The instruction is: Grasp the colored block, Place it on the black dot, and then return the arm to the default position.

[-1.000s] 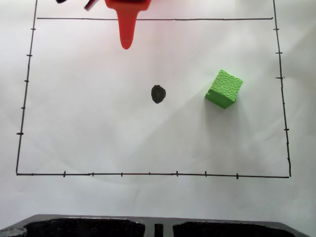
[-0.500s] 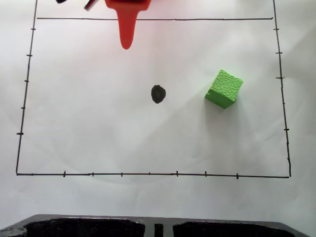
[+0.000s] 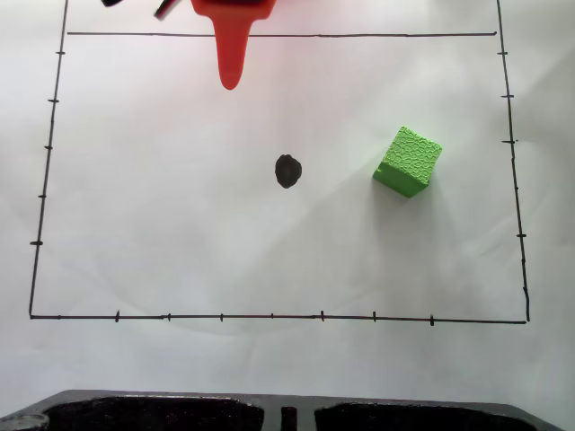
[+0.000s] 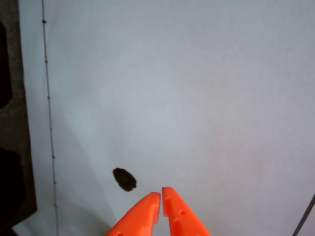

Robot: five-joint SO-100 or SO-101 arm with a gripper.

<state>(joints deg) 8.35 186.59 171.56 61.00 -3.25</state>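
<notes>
A bright green pebbled cube, the colored block (image 3: pixel 408 161), lies on the white paper to the right of the black dot (image 3: pixel 287 171), with bare paper between them. The orange arm's gripper (image 3: pixel 231 81) hangs at the top edge of the fixed view, well above and left of the dot, far from the block. In the wrist view the gripper (image 4: pixel 161 195) comes up from the bottom edge with its two tips almost touching and nothing between them. The black dot (image 4: pixel 124 179) lies just left of those tips.
A hand-drawn black border with tick marks (image 3: pixel 269 316) frames the work area on the white paper (image 3: pixel 180 224). A black tray-like object (image 3: pixel 269 411) runs along the bottom edge of the fixed view and shows at the left edge (image 4: pixel 10 147) of the wrist view.
</notes>
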